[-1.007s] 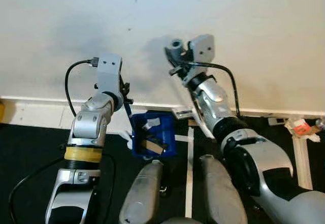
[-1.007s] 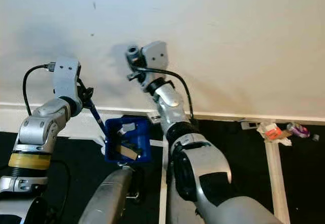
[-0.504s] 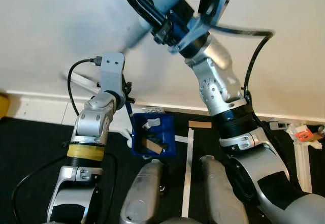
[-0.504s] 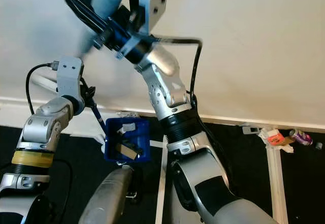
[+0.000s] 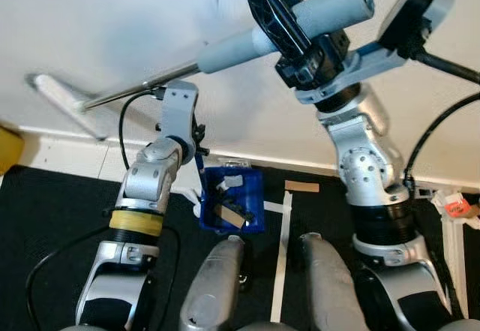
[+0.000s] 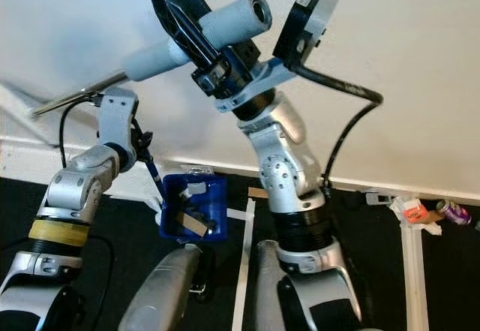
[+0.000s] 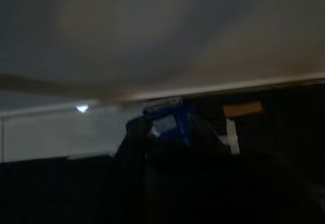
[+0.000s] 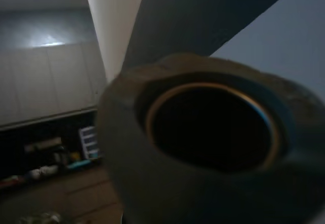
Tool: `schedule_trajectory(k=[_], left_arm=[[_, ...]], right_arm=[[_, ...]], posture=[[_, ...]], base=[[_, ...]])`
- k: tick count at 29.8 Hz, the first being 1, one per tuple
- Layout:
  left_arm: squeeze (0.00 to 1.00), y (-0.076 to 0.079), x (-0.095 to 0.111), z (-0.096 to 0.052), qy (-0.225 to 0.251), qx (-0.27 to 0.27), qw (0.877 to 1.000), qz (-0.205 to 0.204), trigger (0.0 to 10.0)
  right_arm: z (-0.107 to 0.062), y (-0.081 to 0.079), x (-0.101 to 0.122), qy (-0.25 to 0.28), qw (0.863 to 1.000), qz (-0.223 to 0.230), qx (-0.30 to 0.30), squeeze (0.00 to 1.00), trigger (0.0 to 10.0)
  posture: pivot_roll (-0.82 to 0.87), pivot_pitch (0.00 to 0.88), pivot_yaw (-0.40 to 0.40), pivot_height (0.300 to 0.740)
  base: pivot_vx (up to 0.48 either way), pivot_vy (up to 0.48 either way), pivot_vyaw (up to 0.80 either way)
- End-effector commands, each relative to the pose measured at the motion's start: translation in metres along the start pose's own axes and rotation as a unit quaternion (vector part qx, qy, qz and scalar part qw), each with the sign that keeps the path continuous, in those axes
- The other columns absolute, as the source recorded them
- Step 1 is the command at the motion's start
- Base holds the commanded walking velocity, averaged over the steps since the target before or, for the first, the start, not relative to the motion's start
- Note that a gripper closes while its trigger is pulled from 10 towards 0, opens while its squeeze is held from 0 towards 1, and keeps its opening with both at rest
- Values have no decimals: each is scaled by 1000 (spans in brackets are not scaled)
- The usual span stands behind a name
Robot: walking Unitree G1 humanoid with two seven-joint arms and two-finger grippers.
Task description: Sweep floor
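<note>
My right gripper [image 5: 279,17] is raised high in front of the wall, shut on the grey foam grip of the broom [image 5: 300,27]. Its metal pole [image 5: 142,87] slopes down to the left to a pale broom head [image 5: 60,98] against the wall. The grip's hollow end [image 8: 213,132] looms close in the right wrist view. My left gripper [image 5: 197,147] is well above the floor, shut on the thin blue handle of the dustpan [image 5: 232,200]. That blue dustpan rests on the black floor and holds a brown cardboard scrap and white bits. It also appears dimly as the dustpan [image 7: 167,125] in the left wrist view.
White tape lines [image 5: 281,233] cross the black floor. A cardboard piece [image 5: 301,187] lies by the baseboard, and litter [image 6: 412,211] with a purple can [image 6: 450,211] lies at the right. A yellow object [image 5: 7,147] sits at the far left. My legs [image 5: 217,286] stand below the dustpan.
My right arm has swung the broom up from low by the wall to high overhead, its pole now sloping left. The left gripper and dustpan have stayed put.
</note>
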State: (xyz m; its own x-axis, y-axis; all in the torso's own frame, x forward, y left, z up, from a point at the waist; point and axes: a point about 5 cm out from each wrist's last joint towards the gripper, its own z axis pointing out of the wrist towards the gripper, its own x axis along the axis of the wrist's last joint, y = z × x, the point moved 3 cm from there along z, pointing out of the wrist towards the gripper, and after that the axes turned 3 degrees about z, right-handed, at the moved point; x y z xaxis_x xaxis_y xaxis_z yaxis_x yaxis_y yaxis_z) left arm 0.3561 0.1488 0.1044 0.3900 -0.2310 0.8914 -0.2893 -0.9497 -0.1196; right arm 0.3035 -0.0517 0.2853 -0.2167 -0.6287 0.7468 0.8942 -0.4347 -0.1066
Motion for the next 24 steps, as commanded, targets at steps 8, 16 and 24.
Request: schedule_trajectory(k=[8, 16, 24], left_arm=[[0, -34, 12, -11, 27, 26, 997, -61, 10000], [0, -34, 34, -36, 49, -30, 998, -1, 10000], [0, -63, 48, -49, 79, 31, 994, -73, 10000]], right_arm=[[-76, 86, 4, -78, 946, -119, -292, 0, 10000], [-81, 97, 9, -66, 923, -178, -335, 0, 10000], [-88, 105, 10, -100, 902, -219, -357, 0, 10000]], posture=[[45, 234, 47, 740], [60, 215, 37, 740], [46, 187, 25, 740]], base=[[0, 0, 0], [0, 0, 0], [0, 0, 0]])
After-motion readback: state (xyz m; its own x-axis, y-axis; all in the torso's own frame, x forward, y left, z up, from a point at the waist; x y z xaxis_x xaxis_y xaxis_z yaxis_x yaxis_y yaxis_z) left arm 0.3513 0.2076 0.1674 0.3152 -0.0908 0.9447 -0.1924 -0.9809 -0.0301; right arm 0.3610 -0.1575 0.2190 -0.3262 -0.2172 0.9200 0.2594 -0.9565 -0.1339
